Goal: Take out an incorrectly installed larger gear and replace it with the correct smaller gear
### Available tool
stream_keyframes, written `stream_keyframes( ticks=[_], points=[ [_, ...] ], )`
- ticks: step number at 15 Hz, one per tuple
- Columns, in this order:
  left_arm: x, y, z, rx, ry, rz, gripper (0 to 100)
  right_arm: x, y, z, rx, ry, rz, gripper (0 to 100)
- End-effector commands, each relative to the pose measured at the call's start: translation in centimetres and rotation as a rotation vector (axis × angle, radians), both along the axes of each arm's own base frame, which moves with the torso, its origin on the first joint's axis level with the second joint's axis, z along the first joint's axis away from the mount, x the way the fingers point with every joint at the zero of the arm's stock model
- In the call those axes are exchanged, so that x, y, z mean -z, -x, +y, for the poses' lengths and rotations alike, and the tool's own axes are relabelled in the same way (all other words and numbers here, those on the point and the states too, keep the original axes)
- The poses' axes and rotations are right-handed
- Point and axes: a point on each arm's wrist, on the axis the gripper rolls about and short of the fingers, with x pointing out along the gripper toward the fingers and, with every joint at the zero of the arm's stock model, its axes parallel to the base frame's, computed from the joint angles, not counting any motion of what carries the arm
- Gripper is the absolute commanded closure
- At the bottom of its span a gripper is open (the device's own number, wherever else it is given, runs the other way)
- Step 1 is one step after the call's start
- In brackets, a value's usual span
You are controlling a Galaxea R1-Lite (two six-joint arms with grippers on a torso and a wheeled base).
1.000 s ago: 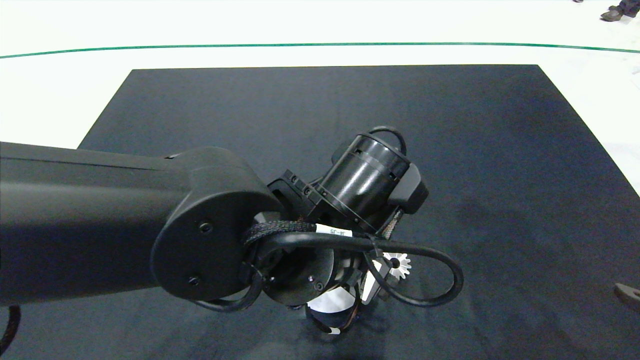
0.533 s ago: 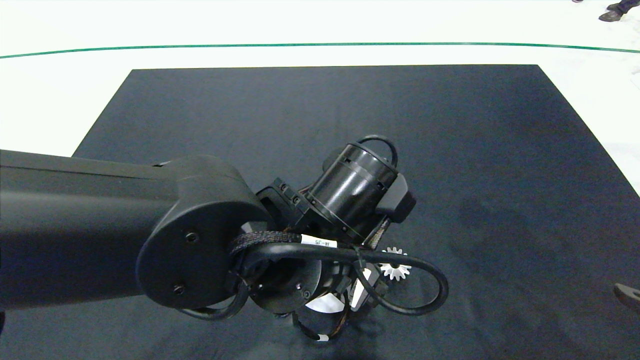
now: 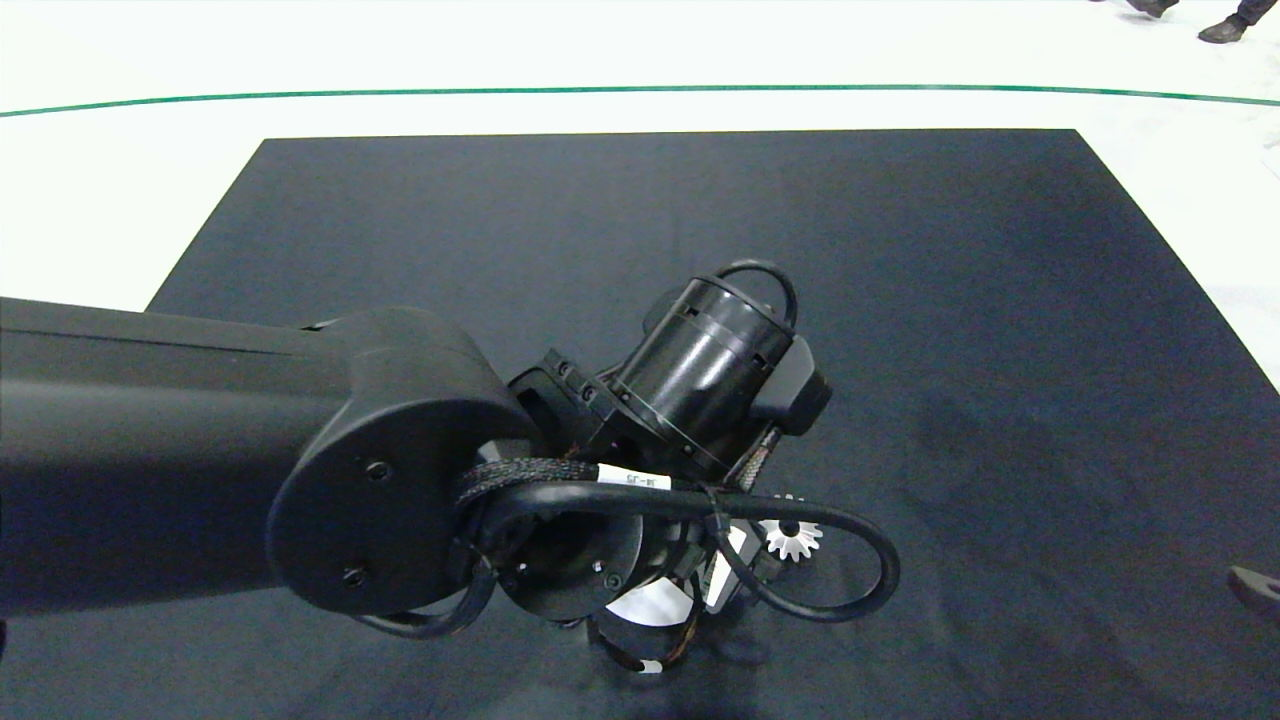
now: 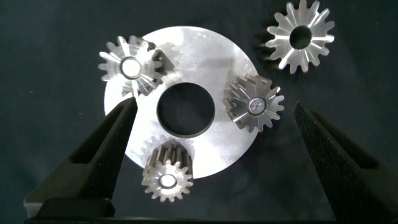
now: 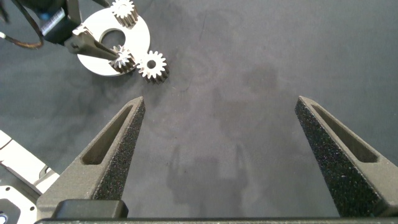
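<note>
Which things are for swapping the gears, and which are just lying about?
For the job: larger gear, off the plate; three smaller gears on the plate; left gripper, open above them.
Just there: black mat; right gripper, open, aside; a person's shoes.

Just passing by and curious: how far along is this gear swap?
Nearly finished, it seems. Done: the larger gear lies on the mat beside the round plate, and three smaller gears sit on the plate. In hand: nothing; the left gripper hovers open over the plate, and the right gripper is open, off to the side. Left: probably only pulling away.
</note>
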Motion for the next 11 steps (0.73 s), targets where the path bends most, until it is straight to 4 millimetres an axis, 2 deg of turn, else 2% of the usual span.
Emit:
stream_keyframes(
  ticks=[1,5,8,9,10,11],
  points=[
    [-1.8,1.0,1.9,-0.010,0.035,-0.024,0,-0.5,-0.1,0.0,0.011,-0.009,-0.013,0],
    [-4.4,2.6,8.4,-0.091,0.094,-0.070,0,-1.0,-0.3,0.0,0.037,-0.045,-0.058,0],
    [-6.8,6.6,16.0,-0.134,0.107,-0.160,0,-1.1,-0.4,-1.3,0.204,-0.052,-0.078,0],
    [-7.2,7.2,17.3,-0.151,0.110,-0.178,0,-1.1,-0.2,-1.8,0.256,-0.055,-0.090,0],
    [-8.2,8.9,20.3,-0.207,0.142,-0.244,0,-0.7,0.8,-2.9,0.372,-0.055,-0.119,0],
    [-8.5,9.9,21.7,-0.236,0.162,-0.284,0,-0.4,1.4,-3.4,0.425,-0.027,-0.137,0]
  ],
)
